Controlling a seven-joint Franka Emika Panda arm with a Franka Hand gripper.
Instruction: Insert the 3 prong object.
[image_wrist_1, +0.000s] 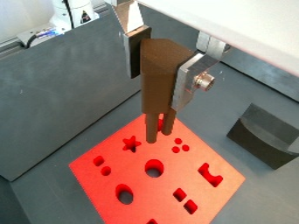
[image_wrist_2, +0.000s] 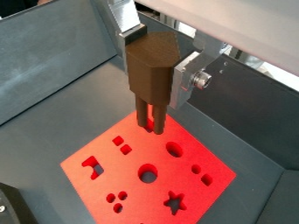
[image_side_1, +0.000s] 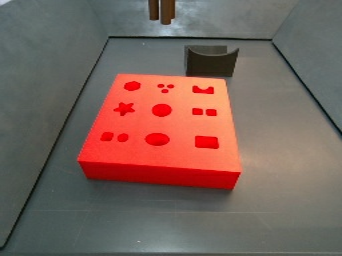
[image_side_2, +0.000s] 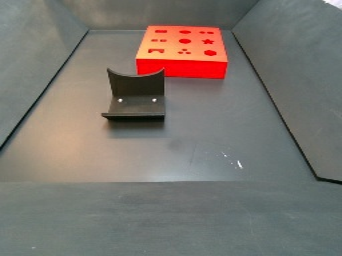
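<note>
1. There is one slim brown wood-coloured three-prong peg (image_wrist_1: 160, 86), one flat red block with shaped cut-outs (image_side_1: 160, 170), and one dark grey curved holder on a base plate, the fixture (image_side_2: 134, 97).
2. The tool (image_wrist_1: 155, 61) hangs in the air above the red block; its two flat silver fingers (image_wrist_1: 191, 79) are clamped on the upper body of the peg, one on each side, as both wrist views show.
3. The peg stands upright with its long axis vertical and its thin prongs pointing straight down at the block (image_wrist_2: 146, 166). The prong tips are clear of the block's top face, not touching it.
4. In a wrist view the prongs (image_wrist_2: 149, 118) hang over the red face among the cut-outs; which hole lies beneath them I cannot tell.
5. In a side view only the peg's lower end (image_side_1: 160, 10) shows at the upper edge, well above the block; the tool itself is out of that view.
6. The block lies flat on the dark grey surface (image_side_2: 187, 150), and the fixture (image_side_1: 211, 59) stands on the same surface, apart from the block.
</note>
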